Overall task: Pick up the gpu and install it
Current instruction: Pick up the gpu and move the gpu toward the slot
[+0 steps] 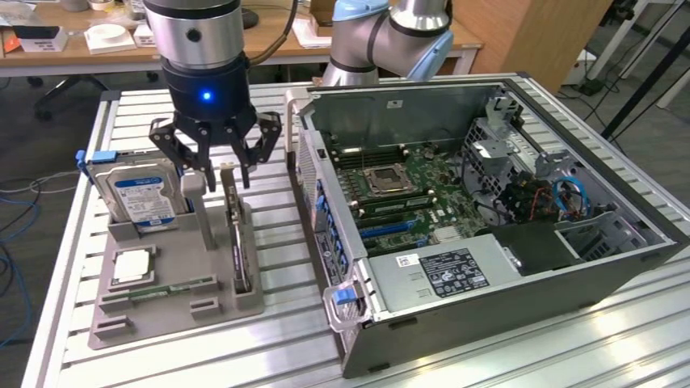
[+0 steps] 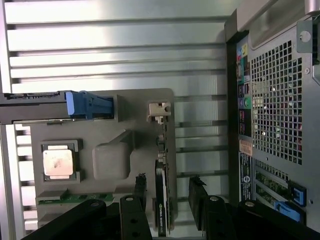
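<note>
Gripper hangs with jaws spread wide, holding nothing, directly over one gpu — a thin dark card standing on edge in a slot of one grey holder. In the wrist view the fingers straddle the card, with a gap showing on each side. Its one silver bracket sits at the end away from the fingers.

The holder also carries one upright hard drive with a blue label, one square processor lying flat, and one green memory stick.

Just beside the holder, at the exterior view's right, one open computer case lies on a slatted metal table — its motherboard faces up.
</note>
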